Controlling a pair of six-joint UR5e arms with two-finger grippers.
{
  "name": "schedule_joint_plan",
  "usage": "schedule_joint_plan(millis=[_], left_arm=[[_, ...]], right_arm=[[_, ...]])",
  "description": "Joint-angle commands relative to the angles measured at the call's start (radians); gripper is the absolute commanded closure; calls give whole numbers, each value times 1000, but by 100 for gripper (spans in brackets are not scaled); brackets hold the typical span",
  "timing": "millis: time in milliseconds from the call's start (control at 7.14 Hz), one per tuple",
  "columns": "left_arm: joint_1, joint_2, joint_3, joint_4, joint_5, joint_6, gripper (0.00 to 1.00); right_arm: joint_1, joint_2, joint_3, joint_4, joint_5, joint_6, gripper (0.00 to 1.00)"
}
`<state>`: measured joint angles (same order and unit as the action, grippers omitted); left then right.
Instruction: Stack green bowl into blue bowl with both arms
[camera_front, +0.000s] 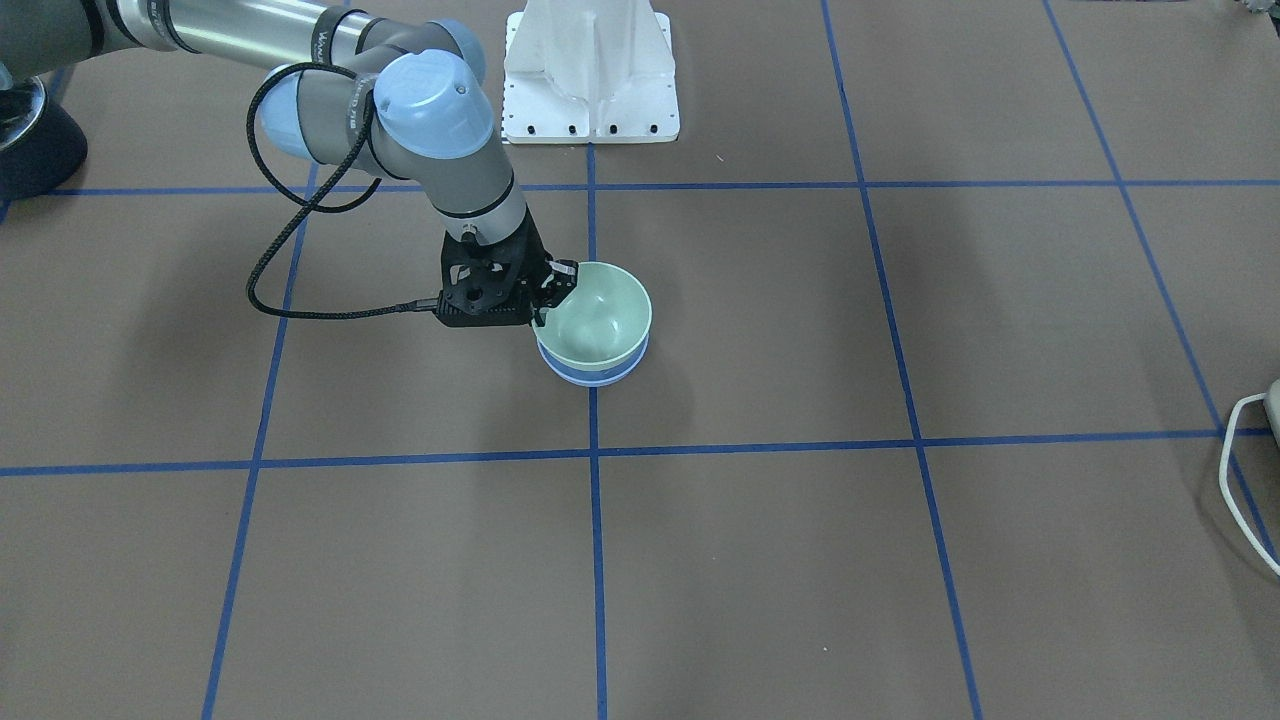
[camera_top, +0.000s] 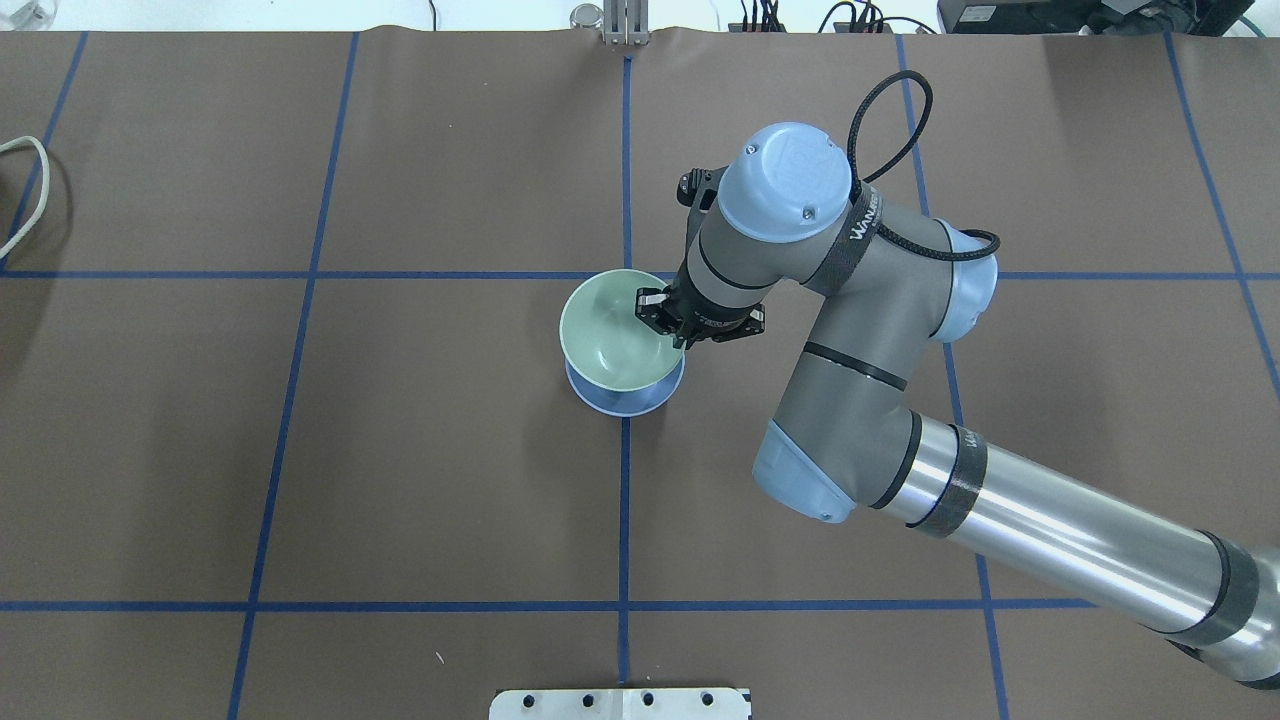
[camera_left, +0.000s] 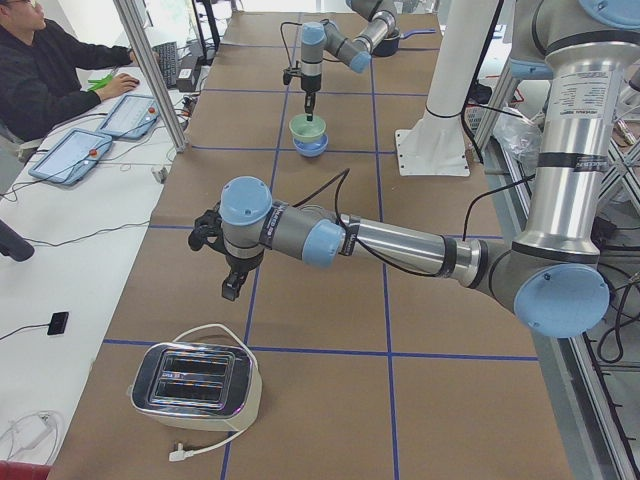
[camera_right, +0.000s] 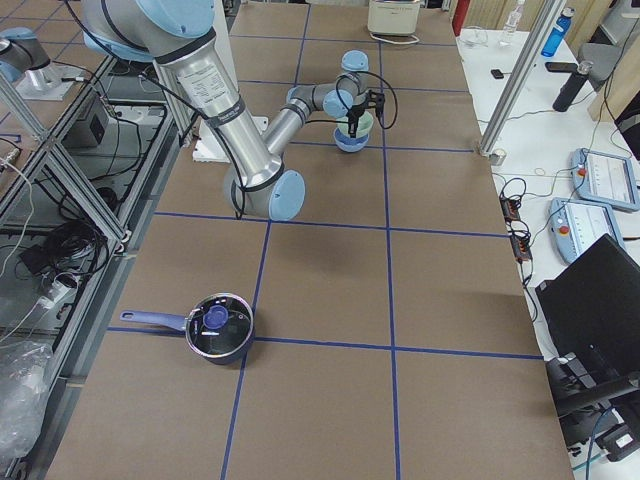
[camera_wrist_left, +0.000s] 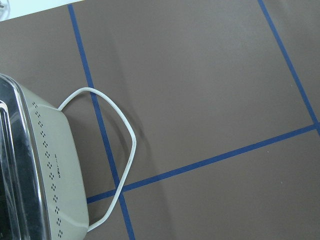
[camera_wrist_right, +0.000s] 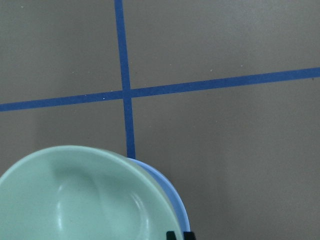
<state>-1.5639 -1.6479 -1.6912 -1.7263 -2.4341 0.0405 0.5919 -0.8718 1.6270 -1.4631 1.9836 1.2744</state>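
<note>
- The right arm (camera_top: 880, 330) comes in from the robot's right. Its silver tube slopes toward the middle, and the arm folds sharply at the joint.
- Its wrist joints stack one above another, so the tool points steeply down.
- The right gripper (camera_front: 555, 293) has its fingers close together. One finger is inside and one outside the rim of the green bowl (camera_front: 600, 320), pinching that rim on the side toward the arm.
- The left arm (camera_left: 400, 245) stretches out long and nearly level, far from the right arm.
- Its wrist turns down, and the left gripper (camera_left: 231, 290) hangs pointing downward. Only the side view shows it, too small to tell how its jaws stand.
</note>
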Motion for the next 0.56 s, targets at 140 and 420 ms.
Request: schedule_joint_plan(millis=[140,420], left_arm=[[-1,-1,2,1,0,1,2],[-1,-1,2,1,0,1,2]], right_arm=[[-27,-3,-7,1,0,-1,100],[-29,-4,-39,54,-6,-3,100]])
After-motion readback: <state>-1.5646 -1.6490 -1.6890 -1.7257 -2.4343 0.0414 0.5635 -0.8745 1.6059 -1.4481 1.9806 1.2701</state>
